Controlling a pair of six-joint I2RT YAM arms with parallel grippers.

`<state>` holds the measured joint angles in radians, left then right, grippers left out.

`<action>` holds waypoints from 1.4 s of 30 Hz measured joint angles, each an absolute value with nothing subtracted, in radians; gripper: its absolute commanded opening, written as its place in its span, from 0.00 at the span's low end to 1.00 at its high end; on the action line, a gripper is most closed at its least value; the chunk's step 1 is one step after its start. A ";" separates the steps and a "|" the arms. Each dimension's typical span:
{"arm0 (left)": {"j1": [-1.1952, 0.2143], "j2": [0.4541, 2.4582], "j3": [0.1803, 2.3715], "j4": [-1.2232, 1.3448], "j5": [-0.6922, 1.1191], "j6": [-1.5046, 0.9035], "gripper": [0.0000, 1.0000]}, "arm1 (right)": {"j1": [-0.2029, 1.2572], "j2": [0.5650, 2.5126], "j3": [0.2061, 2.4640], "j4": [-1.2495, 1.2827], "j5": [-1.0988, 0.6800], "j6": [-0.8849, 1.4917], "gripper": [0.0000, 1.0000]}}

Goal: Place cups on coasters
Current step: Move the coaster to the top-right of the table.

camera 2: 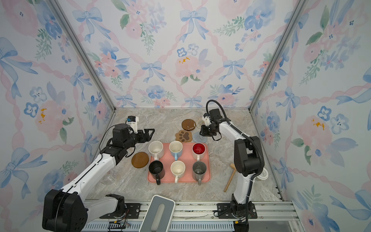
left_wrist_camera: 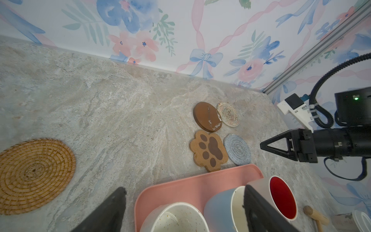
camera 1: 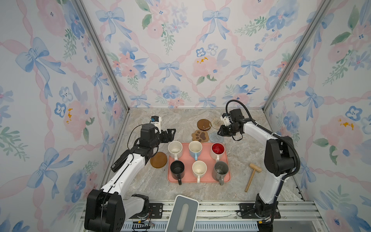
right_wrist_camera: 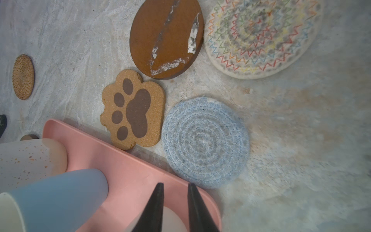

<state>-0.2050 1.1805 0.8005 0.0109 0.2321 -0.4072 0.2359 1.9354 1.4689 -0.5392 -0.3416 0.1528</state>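
The right gripper (camera 1: 219,131), jaws nearly together and empty, hangs near the blue coaster (camera 1: 214,137), just beyond the red-lined mug (camera 1: 218,149) on the tray (camera 1: 208,177). The left gripper (camera 1: 170,134) gapes empty by the speckled mug (camera 1: 175,149).

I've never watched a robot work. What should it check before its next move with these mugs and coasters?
1. Cups upright on pink tray: ok, all six.
2. Coasters bare: ok, no cup on any.
3. Left gripper open, empty: ok.
4. Right gripper empty, jaws narrowly apart: ok.
5. Coasters spaced apart: not ok; back brown coaster meets cream coaster, paw coaster sits against the tray.
6. Rattan coaster within reach: cannot tell; only the wrist views show it.
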 measured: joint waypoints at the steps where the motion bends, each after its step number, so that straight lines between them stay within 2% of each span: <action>1: -0.208 1.180 0.801 0.010 0.232 -0.409 0.87 | 0.234 1.946 1.473 -0.540 -0.339 0.160 0.21; 5: -0.218 1.180 0.802 0.002 0.228 -0.414 0.87 | 0.218 1.975 1.476 -0.535 -0.322 0.196 0.19; 10: -0.229 1.180 0.819 -0.007 0.220 -0.418 0.88 | 0.209 2.024 1.510 -0.531 -0.310 0.230 0.07; 15: -0.231 1.180 0.836 -0.009 0.216 -0.418 0.88 | 0.209 2.082 1.557 -0.532 -0.310 0.255 0.00; 25: -0.247 1.181 0.847 -0.011 0.205 -0.424 0.87 | 0.210 2.170 1.610 -0.548 -0.310 0.285 0.00; 42: -0.266 1.181 0.848 -0.018 0.184 -0.425 0.87 | 0.170 2.156 1.610 -0.599 -0.220 0.296 0.00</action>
<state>-0.2661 1.1809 0.8478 -0.0177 0.1844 -0.4248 0.1696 2.1559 1.6104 -0.5991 -0.2199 0.2962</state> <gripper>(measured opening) 0.868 0.045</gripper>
